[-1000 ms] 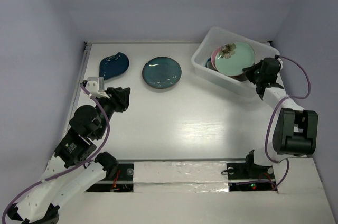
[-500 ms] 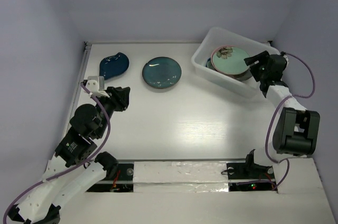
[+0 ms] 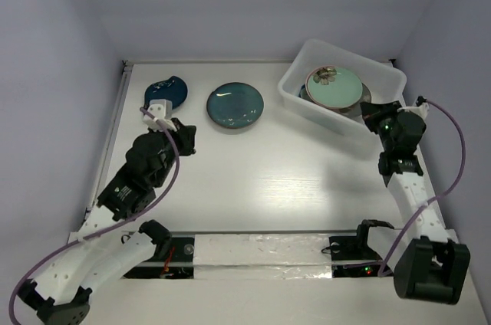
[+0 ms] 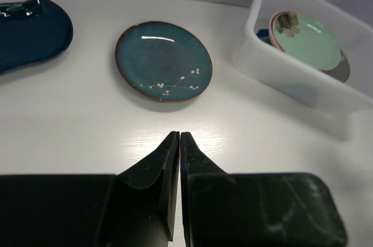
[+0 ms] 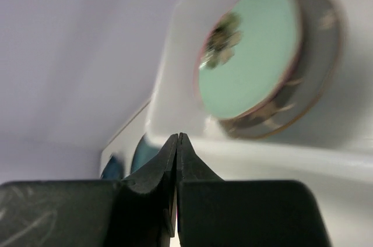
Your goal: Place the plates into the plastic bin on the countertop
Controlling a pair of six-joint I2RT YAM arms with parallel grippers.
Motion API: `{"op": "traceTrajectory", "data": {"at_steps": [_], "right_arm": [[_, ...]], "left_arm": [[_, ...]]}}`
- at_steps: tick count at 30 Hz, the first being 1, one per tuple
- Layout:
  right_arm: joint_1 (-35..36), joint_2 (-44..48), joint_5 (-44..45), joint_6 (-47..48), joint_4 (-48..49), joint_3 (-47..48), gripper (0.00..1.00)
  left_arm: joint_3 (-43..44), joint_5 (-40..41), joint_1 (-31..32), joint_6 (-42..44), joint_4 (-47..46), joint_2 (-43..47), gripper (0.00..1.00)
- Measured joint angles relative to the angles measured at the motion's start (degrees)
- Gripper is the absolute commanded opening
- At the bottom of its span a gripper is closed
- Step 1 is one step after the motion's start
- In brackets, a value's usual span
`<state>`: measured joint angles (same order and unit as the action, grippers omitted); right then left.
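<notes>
Left gripper (image 3: 186, 139) is held high over the flat white matte countertop (image 3: 291, 179), fingers pressed tight together, nothing btwn them. Wrist cam shows the two black tips meeting in one thin seam.

Straight ahead of those tips, a little apart, lies the dark teal round ceramic plate (image 3: 235, 104) w/ a white blossom twig painted on it. It's flat on the counter, not touched. Off to its left, twd the back-left corner, is the navy leaf-shaped ceramic dish (image 3: 165, 93), also flat and clear of the gripper. From above, the gripper sits on the near side of both dishes, roughly btwn them.

Over to the right: the translucent white rectangular plastic bin (image 3: 322, 114) stands at an angle in the back-right corner. Inside, a pale green round plate (image 3: 334, 85) w/ a flower motif at its edge lies on top of a stack. A grey plate (image 3: 362, 100) peeks out beneath it, and a pink rim shows at one side in the left wrist view. Anything lower in the stack, can't tell.

Right gripper (image 3: 370, 113) is just outside the bin's near-right wall, tips shut on themselves, empty. Its wrist cam has the tips pointing at the bin's rim, w/ the green plate up beyond them inside the tub, no contact w/ the plate. Whether the tips touch the bin wall, can't tell; the view's blurry.
</notes>
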<state>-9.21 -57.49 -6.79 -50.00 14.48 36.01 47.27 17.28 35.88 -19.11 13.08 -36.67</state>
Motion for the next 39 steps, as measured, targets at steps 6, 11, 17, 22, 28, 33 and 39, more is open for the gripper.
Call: {"op": "traceTrajectory", "data": {"at_steps": [6,11,17,22,28,33,39], "right_arm": [[9.27,10.62,-5.11,2.64,-1.05,-1.64,0.00],[12.61,14.71,-9.73,6.51,-2.62,-1.64,0.05],[12.79,16.13,-12.85,11.41,-5.03,-1.81,0.18],[12.79,16.50,-16.04,11.91,-5.03,-2.36,0.18],[13.05,16.48,-18.34,11.89,-4.59,-2.89,0.18],[13.33,15.89,-20.00,11.78,-3.65,-3.17,0.18],[13.42,15.10,-21.09,11.39,-3.17,-3.21,0.18]], "left_arm": [[1.86,-1.79,-0.39,-2.36,0.02,-9.33,0.00],[2.25,-2.29,-1.07,-7.30,-1.81,-17.62,0.02],[-4.11,-0.85,-1.62,-15.65,-10.80,-23.80,0.42],[-3.02,-2.95,-5.90,-19.45,-18.99,-37.66,0.45],[-2.75,-10.45,-12.92,-23.26,-28.22,-51.10,0.47],[-2.40,-15.98,-16.94,-25.90,-34.88,-58.36,0.48],[-0.39,-20.70,-19.58,-29.05,-42.38,-66.47,0.48]]}}
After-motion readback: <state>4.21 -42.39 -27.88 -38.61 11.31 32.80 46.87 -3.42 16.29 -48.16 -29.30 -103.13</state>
